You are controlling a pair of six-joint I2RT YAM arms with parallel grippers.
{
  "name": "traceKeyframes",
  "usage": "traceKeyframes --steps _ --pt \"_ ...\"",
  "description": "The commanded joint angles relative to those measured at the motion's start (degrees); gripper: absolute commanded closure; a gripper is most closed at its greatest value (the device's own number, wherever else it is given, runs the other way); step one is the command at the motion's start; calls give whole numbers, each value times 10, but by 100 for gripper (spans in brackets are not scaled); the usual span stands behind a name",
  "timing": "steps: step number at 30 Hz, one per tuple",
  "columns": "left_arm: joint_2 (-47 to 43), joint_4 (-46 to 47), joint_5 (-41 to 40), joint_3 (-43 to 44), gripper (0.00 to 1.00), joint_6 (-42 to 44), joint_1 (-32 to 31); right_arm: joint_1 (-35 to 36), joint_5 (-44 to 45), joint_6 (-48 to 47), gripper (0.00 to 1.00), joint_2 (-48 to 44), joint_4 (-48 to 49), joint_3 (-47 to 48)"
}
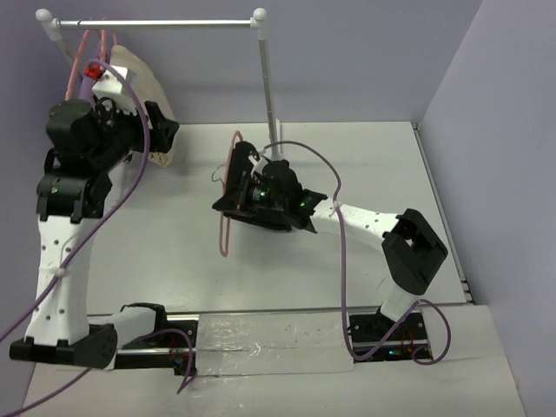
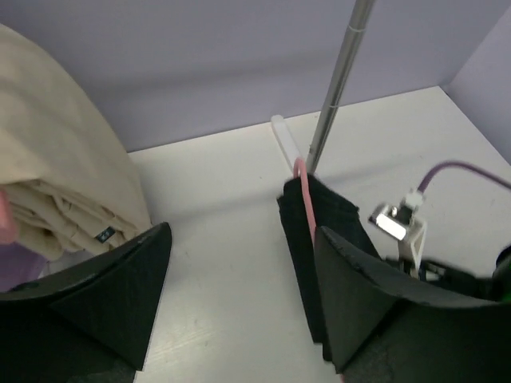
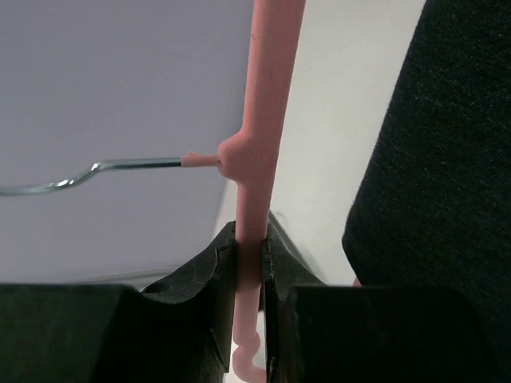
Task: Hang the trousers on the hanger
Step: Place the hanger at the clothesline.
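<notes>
My right gripper is shut on the pink hanger and holds it upright over the middle of the table. In the right wrist view the jaws pinch the hanger's pink bar just below its metal hook. The black trousers hang beside the bar. In the left wrist view the black cloth lies draped on both sides of the pink hanger. My left gripper is raised at the far left near the rack; its jaws are wide open and empty.
A clothes rack stands at the back, with a rail and a metal pole just behind the hanger. A beige garment hangs at the rail's left end, close to my left gripper. A purple garment shows beneath it.
</notes>
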Motion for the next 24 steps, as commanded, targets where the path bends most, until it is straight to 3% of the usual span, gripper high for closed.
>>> traceKeyframes --steps 1,3,5,9,11,14,19,24 --pt "-45 -81 36 -7 21 31 13 -7 -38 -28 100 -51 53 102" --pt "-59 -122 65 10 36 44 13 -8 -14 -37 100 -40 26 146" --pt "-70 -176 108 7 38 44 13 -8 8 -33 100 -26 20 180" --pt "-89 -224 158 -32 27 86 12 -6 47 -22 100 3 13 236" --pt "-101 -221 167 -71 15 92 7 -5 60 -12 100 22 6 266" --pt "-107 -190 163 -110 7 90 -11 -1 101 1 100 46 -1 302" --pt "-109 -119 55 -147 5 80 -64 7 145 20 100 82 -4 348" --pt "-93 -95 -27 -170 17 85 -66 12 154 24 100 104 -8 390"
